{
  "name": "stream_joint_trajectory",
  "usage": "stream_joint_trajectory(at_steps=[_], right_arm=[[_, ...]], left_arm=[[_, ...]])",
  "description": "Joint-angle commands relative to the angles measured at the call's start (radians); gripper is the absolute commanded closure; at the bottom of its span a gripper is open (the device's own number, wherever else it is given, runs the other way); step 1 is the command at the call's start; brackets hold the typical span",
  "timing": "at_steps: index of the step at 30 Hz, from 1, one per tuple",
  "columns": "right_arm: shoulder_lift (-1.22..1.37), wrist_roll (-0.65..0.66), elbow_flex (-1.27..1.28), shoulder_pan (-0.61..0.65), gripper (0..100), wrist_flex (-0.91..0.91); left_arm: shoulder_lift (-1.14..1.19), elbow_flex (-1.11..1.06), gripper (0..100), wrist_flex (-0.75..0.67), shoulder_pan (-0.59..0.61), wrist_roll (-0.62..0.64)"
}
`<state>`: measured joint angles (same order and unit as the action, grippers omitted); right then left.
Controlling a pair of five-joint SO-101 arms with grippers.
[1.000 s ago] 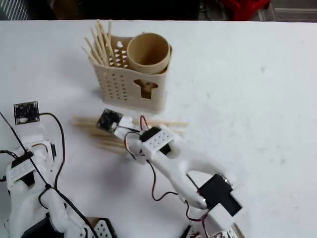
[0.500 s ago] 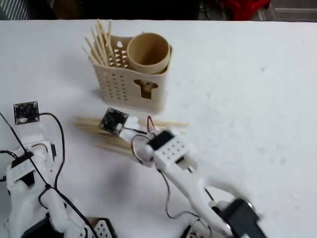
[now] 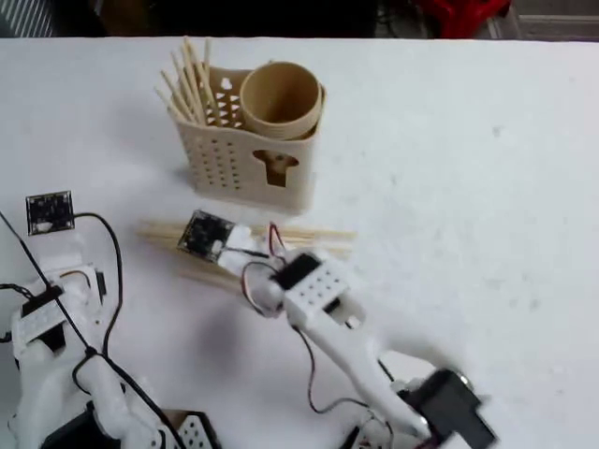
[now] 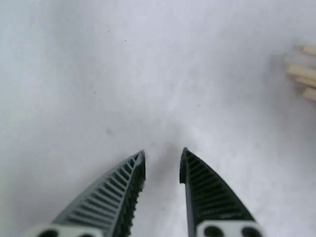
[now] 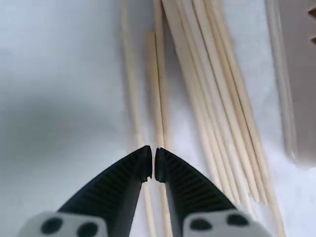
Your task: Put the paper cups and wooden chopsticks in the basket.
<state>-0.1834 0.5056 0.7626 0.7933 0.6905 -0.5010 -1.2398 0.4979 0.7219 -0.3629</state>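
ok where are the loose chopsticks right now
In the high view the loose chopsticks lie flat on the table beside the basket, on its arm-facing side, under the right gripper.

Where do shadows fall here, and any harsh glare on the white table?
High view: a soft grey shadow lies on the table beside the right arm; no harsh glare. Right wrist view: a dim band darkens the table beside the loose chopsticks. Left wrist view: even light, faint shadow under the left gripper.
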Motion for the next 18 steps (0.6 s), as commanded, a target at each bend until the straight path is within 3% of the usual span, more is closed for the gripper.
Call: stream_joint_trajectory(at_steps=[1,5,11,18], right_arm=[[0.093,-0.002,-0.112,0.013,87.8,-0.016],[0.139,-0.002,-0.172,-0.028,77.0,-0.015],[0.173,0.044,-0.239,-0.09,76.9,-0.027],[0.309,0.06,-0.233,-0.091,76.9,-0.16]], left_arm=[[-0.001,0.005,87,-0.02,-0.019,0.008],[-0.001,0.005,87,-0.02,-0.019,0.008],[-0.001,0.005,87,-0.02,-0.019,0.008],[-0.001,0.005,87,-0.02,-0.019,0.008]])
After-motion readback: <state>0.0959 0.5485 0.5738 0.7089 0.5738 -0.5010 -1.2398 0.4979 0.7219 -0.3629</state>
